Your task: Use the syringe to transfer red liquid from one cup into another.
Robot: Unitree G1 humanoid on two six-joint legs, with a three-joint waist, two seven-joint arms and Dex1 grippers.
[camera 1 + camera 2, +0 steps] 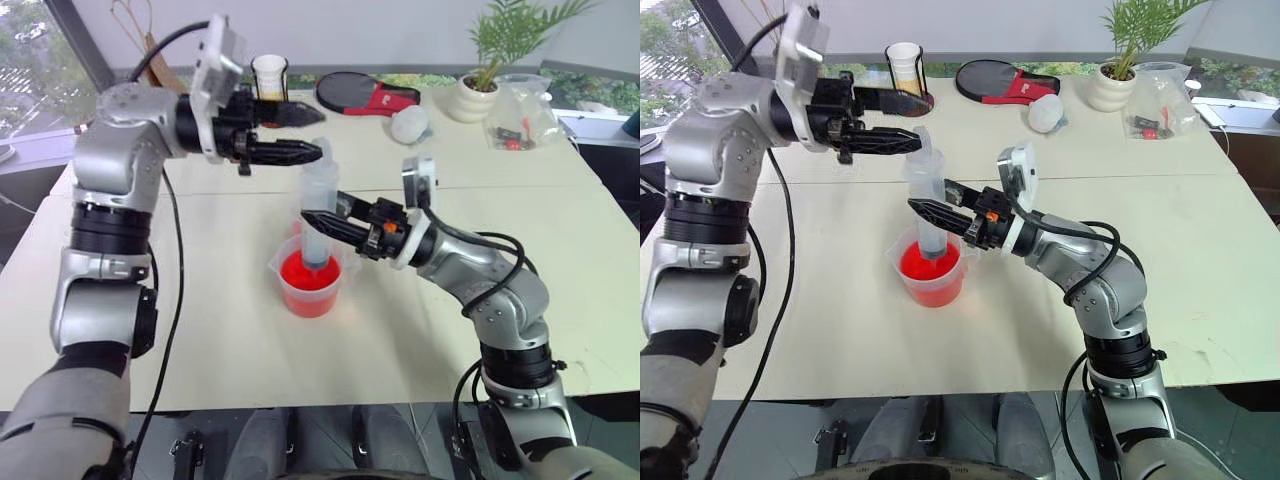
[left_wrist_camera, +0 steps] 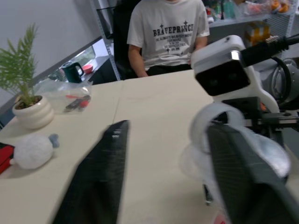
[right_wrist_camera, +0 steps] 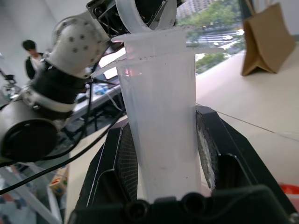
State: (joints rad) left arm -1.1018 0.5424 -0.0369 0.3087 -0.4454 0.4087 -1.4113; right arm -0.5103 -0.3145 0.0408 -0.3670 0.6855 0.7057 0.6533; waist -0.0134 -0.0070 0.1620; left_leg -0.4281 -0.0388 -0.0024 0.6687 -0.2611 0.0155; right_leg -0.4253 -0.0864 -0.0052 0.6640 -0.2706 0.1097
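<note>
The syringe [image 1: 318, 195] stands upright with its nozzle end down in a clear cup [image 1: 284, 266] of red liquid [image 1: 300, 275] at the table's middle. My right gripper [image 1: 320, 214] is shut on the syringe barrel [image 3: 161, 130] from the right, one black finger on each side. My left gripper [image 1: 318, 132] reaches in level from the left at the height of the white plunger top [image 2: 212, 122]. Its fingers [image 2: 96, 179] stand apart, and the plunger ring lies against one of them without being clamped.
A tall glass [image 1: 270, 75] with cream contents stands at the back of the table behind the left gripper. Farther back right are a red-black paddle case [image 1: 365, 93], a white fluffy ball [image 1: 410, 125], a potted plant [image 1: 480, 90] and a clear bag [image 1: 520, 112]. A person [image 2: 168, 32] sits across.
</note>
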